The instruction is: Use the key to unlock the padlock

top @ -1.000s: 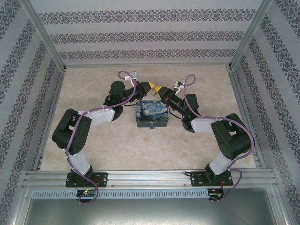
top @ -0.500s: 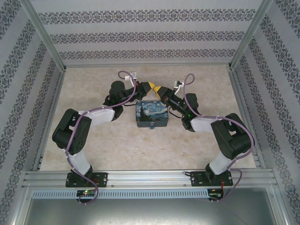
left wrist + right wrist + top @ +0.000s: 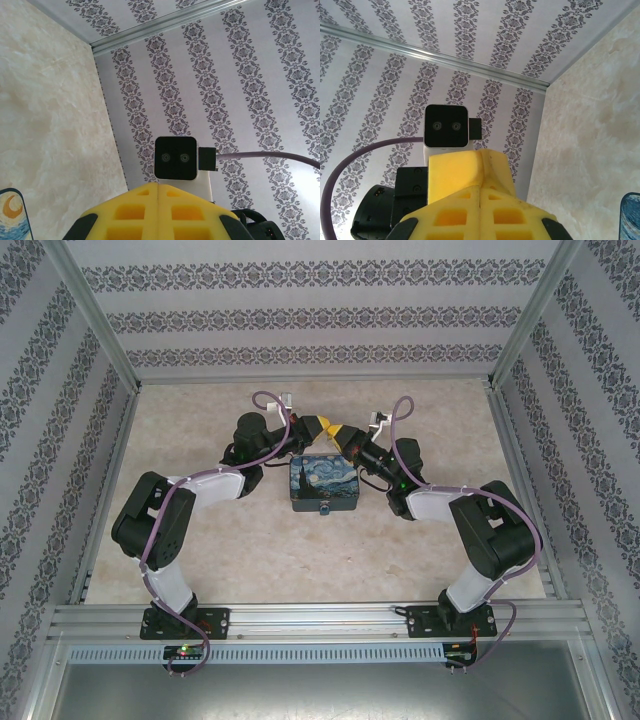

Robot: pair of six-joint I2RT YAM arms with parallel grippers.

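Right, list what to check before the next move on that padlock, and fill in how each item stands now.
1. Left gripper shut: ok.
2. Right gripper shut: ok.
3. Key held in one of the grippers: cannot tell.
4. Blue-and-yellow painted box sits flat on the beige marbled table, nearer the arm bases than both grippers: ok.
5. Tiny padlock at the box's near face, locked or unlocked: cannot tell, too small.
6. Gap between the two grippers: cannot tell; in the top view their yellow tips meet beyond the box.
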